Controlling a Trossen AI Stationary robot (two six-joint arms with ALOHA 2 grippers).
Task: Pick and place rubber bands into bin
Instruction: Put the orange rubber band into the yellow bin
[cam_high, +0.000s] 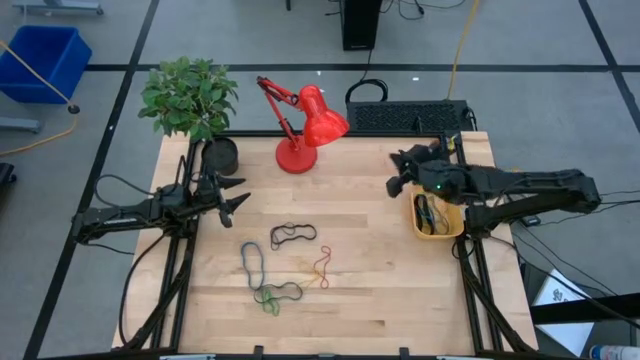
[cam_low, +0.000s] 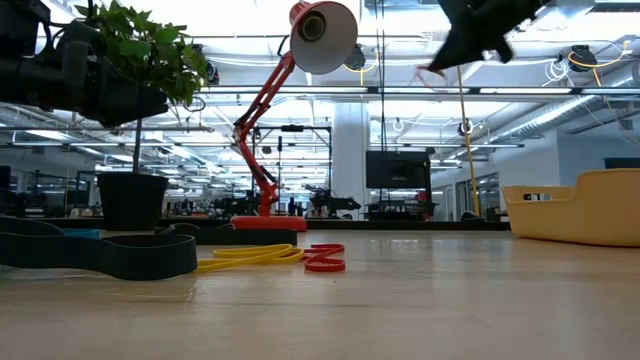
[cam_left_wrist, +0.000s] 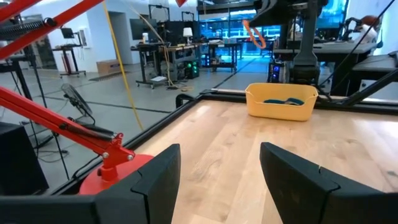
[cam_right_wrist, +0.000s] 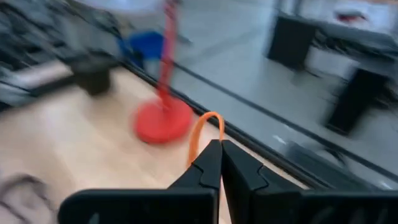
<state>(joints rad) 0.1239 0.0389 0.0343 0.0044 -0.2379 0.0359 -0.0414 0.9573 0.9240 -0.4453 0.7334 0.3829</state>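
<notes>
Several rubber bands lie flat on the wooden table: a black loop (cam_high: 293, 235), a blue one (cam_high: 252, 262), a green one (cam_high: 270, 298) and an orange one (cam_high: 322, 265). The yellow-orange bin (cam_high: 441, 233) stands at the table's right edge with dark bands (cam_high: 432, 212) inside; it also shows in the left wrist view (cam_left_wrist: 281, 107). My right gripper (cam_high: 397, 183) is high above the table just left of the bin, shut on an orange rubber band (cam_right_wrist: 205, 121). My left gripper (cam_high: 240, 200) is open and empty at the table's left, near the plant pot. My right gripper pinches the orange rubber band between its two shut fingertips (cam_right_wrist: 220, 144). A short loop (cam_right_wrist: 194, 146) of the band arches out past the tips. The band is lifted clear, high above the table (cam_left_wrist: 255, 34). How the rest of it hangs does not show.
A red desk lamp (cam_high: 300, 125) stands at the far middle of the table. A potted plant (cam_high: 190, 100) stands at the far left corner. A blue crate (cam_high: 45, 60) sits on the floor beyond the table. Bare wood lies between the loose bands and the bin.
</notes>
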